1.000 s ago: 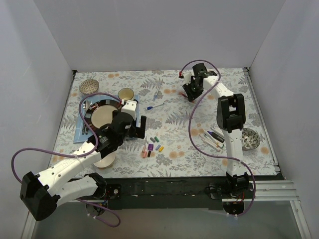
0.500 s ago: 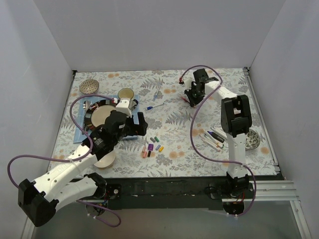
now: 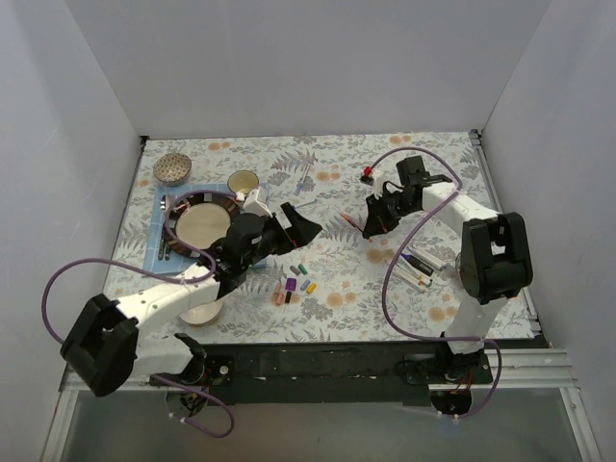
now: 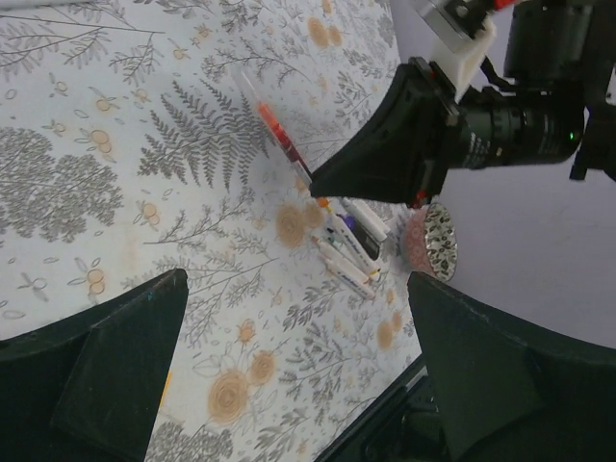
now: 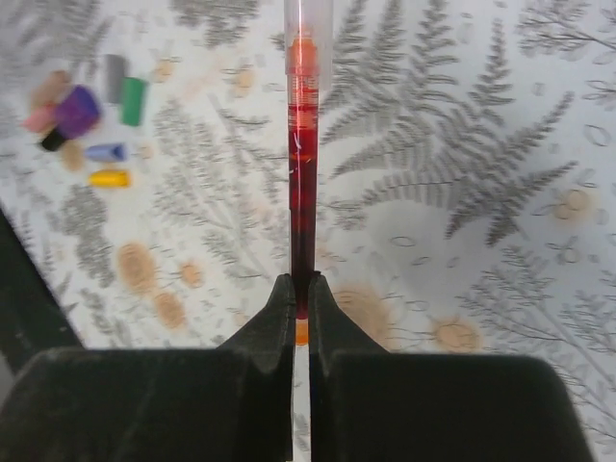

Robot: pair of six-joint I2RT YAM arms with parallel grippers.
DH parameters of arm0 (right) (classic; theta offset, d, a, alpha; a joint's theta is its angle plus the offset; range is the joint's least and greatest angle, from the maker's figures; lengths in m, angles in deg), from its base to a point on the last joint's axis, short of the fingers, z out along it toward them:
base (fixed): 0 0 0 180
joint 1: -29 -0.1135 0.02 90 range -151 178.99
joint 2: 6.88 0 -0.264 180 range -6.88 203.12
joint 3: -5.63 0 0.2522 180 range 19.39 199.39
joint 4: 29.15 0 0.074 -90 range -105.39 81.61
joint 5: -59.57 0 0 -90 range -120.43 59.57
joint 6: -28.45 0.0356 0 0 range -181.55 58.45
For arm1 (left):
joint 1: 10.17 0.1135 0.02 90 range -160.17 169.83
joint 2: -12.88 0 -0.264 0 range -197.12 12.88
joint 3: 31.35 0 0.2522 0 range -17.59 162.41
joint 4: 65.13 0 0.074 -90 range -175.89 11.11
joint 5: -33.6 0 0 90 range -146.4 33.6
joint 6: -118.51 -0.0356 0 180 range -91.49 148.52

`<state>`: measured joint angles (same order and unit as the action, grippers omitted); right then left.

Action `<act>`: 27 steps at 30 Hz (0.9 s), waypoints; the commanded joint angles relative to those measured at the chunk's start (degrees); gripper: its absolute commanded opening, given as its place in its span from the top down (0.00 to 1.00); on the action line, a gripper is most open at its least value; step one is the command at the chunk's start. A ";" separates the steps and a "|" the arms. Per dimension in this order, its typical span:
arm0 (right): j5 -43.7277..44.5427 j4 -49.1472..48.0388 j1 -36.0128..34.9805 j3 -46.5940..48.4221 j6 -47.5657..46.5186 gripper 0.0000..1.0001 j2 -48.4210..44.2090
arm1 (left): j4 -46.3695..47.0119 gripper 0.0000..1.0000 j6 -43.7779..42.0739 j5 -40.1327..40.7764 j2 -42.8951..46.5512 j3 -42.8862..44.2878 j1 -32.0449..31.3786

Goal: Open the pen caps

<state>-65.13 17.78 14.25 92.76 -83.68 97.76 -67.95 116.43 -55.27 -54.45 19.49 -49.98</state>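
My right gripper (image 5: pixel 301 306) is shut on a red pen (image 5: pixel 303 164), which sticks straight out from the jaws above the table. Its far end (image 5: pixel 308 27) looks clear over an orange part. In the top view this right gripper (image 3: pixel 371 226) holds the red pen (image 3: pixel 348 219) at mid-table. My left gripper (image 3: pixel 300 227) hangs open just left of it, empty, with fingers (image 4: pixel 125 375) spread wide and the red pen (image 4: pixel 279 135) ahead. Several loose pen caps (image 3: pixel 294 282) lie near the front, and the same pen caps (image 5: pixel 87 115) show beside the pen. Several more pens (image 3: pixel 416 265) lie at the right.
A plate holding a bowl (image 3: pixel 202 223) sits on a blue mat at the left, with a small bowl (image 3: pixel 243 180) and a patterned bowl (image 3: pixel 171 168) behind. Cutlery (image 3: pixel 306 173) lies at the back. A patterned bowl (image 4: pixel 430 241) stands by the pens.
My right gripper closed on the red pen and carried it from the back toward mid-table. My left gripper swung right toward it, staying open.
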 commanded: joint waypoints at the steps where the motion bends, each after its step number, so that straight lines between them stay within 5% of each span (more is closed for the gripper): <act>1: -19.66 -3.81 0.42 -6.02 0.95 0.99 -6.72 | 19.33 0.02 5.42 -3.14 -7.10 0.27 0.44; 5: -27.52 -4.34 0.77 -8.41 -0.46 0.99 -9.71 | 29.04 0.02 7.09 -1.92 -13.08 -0.26 0.53; 10: -33.32 -1.71 0.85 -7.97 -2.48 0.99 -9.81 | 30.11 0.03 7.35 1.69 -18.09 2.38 0.53; 13: -34.56 -1.35 0.77 -7.97 -2.74 0.99 -9.54 | 31.50 0.13 7.53 0.99 -20.20 3.35 0.53; 17: -35.35 -0.83 0.77 -7.97 -2.92 0.99 -8.75 | 33.18 0.38 7.79 1.24 -21.61 3.35 0.53; 27: -34.91 -1.96 0.77 -8.32 -1.95 0.99 -8.14 | 34.76 0.58 8.14 1.43 -22.23 3.35 0.53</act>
<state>-98.00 16.10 14.78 84.87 -85.69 89.49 -34.38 124.98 -54.07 -76.61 21.16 -49.65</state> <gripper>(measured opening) 0.044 0.452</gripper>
